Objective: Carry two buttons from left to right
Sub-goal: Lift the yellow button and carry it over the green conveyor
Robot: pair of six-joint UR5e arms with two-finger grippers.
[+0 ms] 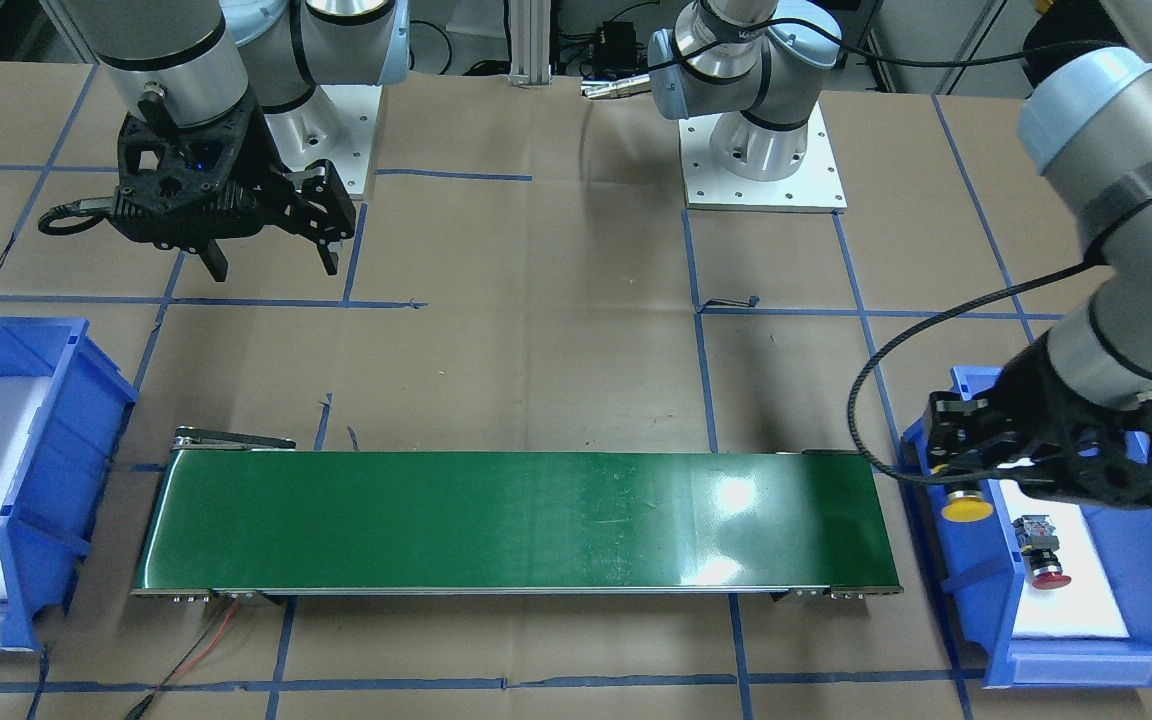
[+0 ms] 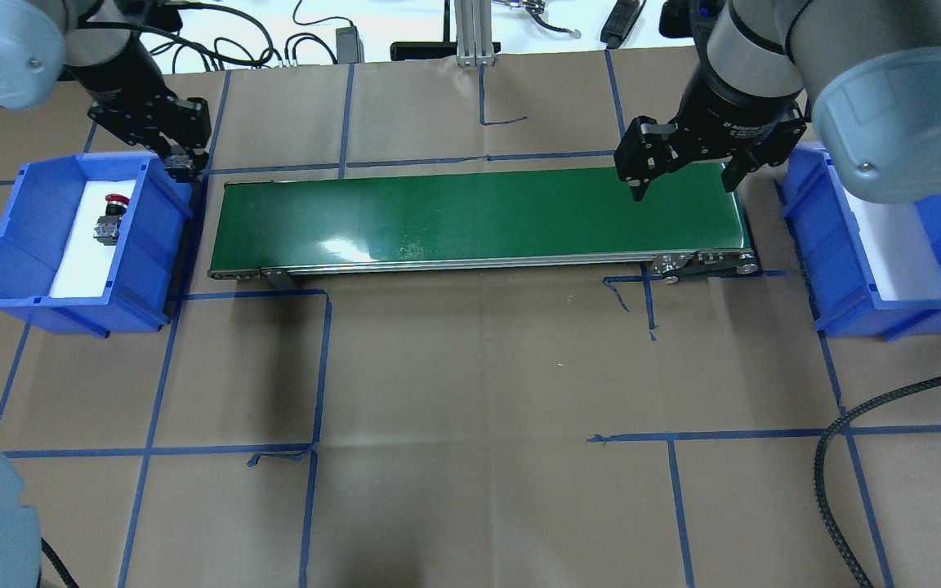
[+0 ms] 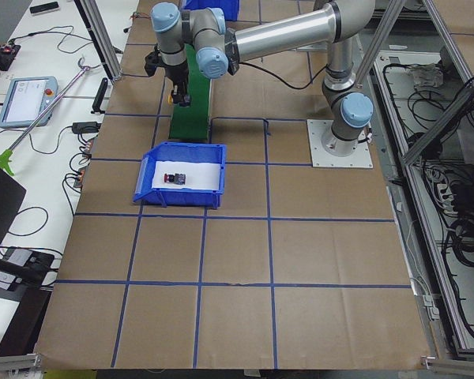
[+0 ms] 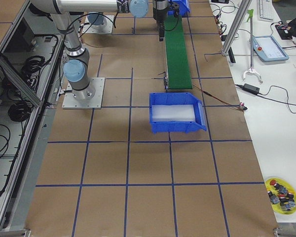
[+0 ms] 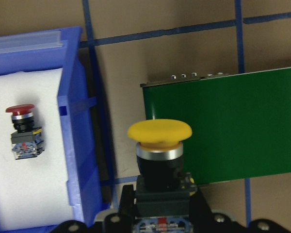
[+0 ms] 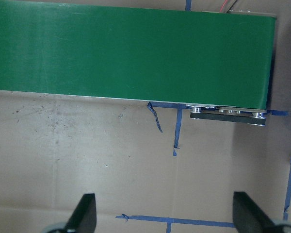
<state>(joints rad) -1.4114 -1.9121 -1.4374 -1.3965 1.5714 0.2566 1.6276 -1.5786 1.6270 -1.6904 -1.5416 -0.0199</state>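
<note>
The yellow button [image 5: 159, 132] is pinched by its base in the left gripper [image 5: 160, 208], low in the wrist view, between the bin [image 5: 72, 145] and the belt [image 5: 233, 126]. The red button [image 5: 22, 131] is seen lying in the bin. The right gripper [image 1: 273, 267] is held spread, upper left in the front view. If released too early, the yellow button could be dropped into the gap beside the belt, or toppled by its heavy cap.

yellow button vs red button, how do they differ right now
Cap colour: the yellow button has a yellow cap, the red button a red one. The yellow button is gripped by its base in the left gripper; the red button lies on its side on white foam in the blue bin. Both have silver collars.
</note>
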